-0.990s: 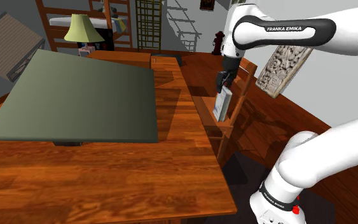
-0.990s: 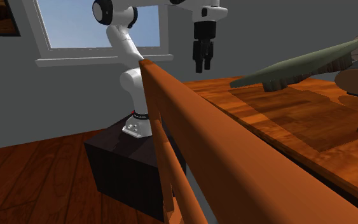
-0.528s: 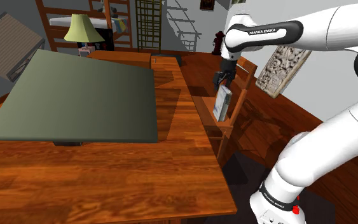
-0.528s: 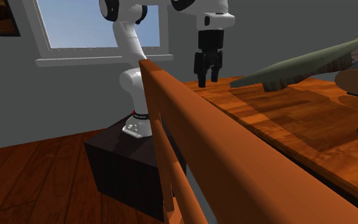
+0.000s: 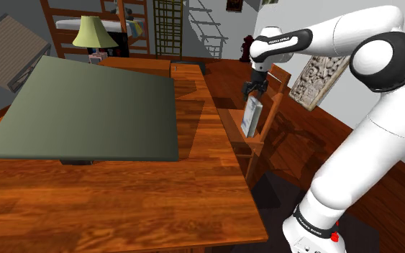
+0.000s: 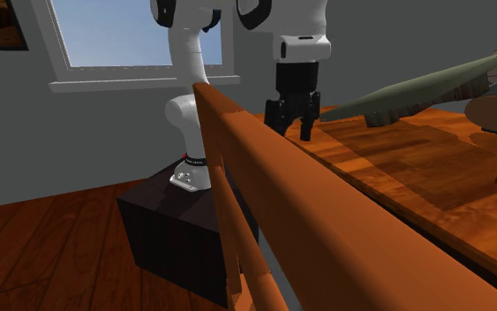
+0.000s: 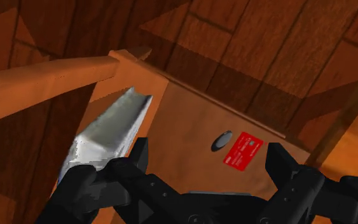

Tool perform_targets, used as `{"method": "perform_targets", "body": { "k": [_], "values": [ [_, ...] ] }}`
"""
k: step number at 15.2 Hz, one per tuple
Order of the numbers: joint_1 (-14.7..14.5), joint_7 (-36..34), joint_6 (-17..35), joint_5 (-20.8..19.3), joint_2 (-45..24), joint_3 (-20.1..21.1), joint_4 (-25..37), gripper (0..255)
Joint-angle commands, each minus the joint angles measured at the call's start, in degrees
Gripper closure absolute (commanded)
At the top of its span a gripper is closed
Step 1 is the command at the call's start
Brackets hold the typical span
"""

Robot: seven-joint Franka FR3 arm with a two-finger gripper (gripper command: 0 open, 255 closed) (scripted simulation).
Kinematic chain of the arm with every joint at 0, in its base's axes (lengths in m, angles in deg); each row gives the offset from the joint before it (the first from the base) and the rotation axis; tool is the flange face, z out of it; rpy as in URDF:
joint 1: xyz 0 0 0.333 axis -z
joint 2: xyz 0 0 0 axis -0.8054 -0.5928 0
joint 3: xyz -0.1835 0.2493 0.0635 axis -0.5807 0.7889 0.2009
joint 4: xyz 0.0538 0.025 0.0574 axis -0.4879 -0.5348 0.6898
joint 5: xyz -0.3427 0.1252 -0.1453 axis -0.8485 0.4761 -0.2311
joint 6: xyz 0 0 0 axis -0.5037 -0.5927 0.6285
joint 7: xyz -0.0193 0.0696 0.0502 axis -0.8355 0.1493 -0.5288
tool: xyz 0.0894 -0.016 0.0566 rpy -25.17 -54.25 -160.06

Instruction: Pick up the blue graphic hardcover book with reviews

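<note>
The book (image 5: pixel 250 117) is a thin hardcover with a pale blue and white cover. It stands upright on the seat of a wooden chair (image 5: pixel 277 80) beside the table, leaning against the chair's back. My black gripper (image 5: pixel 252 92) hangs just above its top edge, open. In the wrist view the book's whitish top edge (image 7: pixel 110 130) lies beside one fingertip (image 7: pixel 136 156), outside the gap of the gripper (image 7: pixel 209 156). Nothing is between the fingers. In the second exterior view the gripper (image 6: pixel 292 119) dips behind the chair's top rail (image 6: pixel 326 230), which hides the book.
A small red card (image 7: pixel 244 151) and a dark oval (image 7: pixel 222 140) lie on the chair seat (image 7: pixel 184 108) under the gripper. A wooden table (image 5: pixel 193 165) carries a large green board (image 5: pixel 85 108). A lamp (image 5: pixel 95 32) stands behind it. A carved panel (image 5: pixel 321 72) leans at the wall.
The gripper has come down from well above the chair to just over the book's top edge, staying open. The arm's elbow has moved left into the shoulder view.
</note>
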Motion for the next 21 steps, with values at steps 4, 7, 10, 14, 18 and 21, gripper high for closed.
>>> {"method": "perform_targets", "body": {
  "k": [4, 7, 10, 14, 18, 21],
  "values": [
    [2.7, 1.4, 0.9, 4.5, -9.3, -3.4, 7.3, 0],
    [4.9, 2.3, 1.1, 7.6, -15.0, -5.0, 11.9, 0],
    [7.5, 3.1, 0.7, 11.0, -20.8, -6.2, 16.9, 0],
    [8.1, 3.5, 2.7, 11.9, -22.3, -6.1, 16.2, 0],
    [8.2, 4.0, 5.5, 12.5, -23.2, -5.9, 14.2, 0],
    [8.2, 4.0, 5.8, 12.5, -23.3, -5.8, 13.9, 255]
  ]
}}
